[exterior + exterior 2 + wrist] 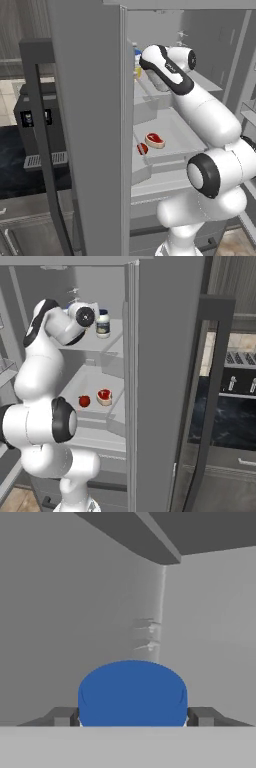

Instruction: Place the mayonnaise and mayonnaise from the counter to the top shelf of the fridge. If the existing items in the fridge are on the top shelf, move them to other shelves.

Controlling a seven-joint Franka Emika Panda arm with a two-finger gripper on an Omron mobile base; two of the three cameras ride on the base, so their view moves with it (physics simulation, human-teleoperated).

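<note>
The pale-yellow mayonnaise jar [132, 694] sits nearest, its bright blue lid between the gripper [132, 716] fingers, which bracket it at each side, clamped or just releasing, on the fridge's top shelf [112, 343]. It looks rigid, light and smooth-sided, so gripping below the lid seems safest. Farther along stands the white navy-lidded jar [103, 324]; its label is unreadable.

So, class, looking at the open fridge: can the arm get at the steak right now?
Probably not yet. Its fingers clasp the blue-lidded jar at the top shelf. The steak lies uncovered on a lower shelf, so the way looks free once the jar is released.
</note>
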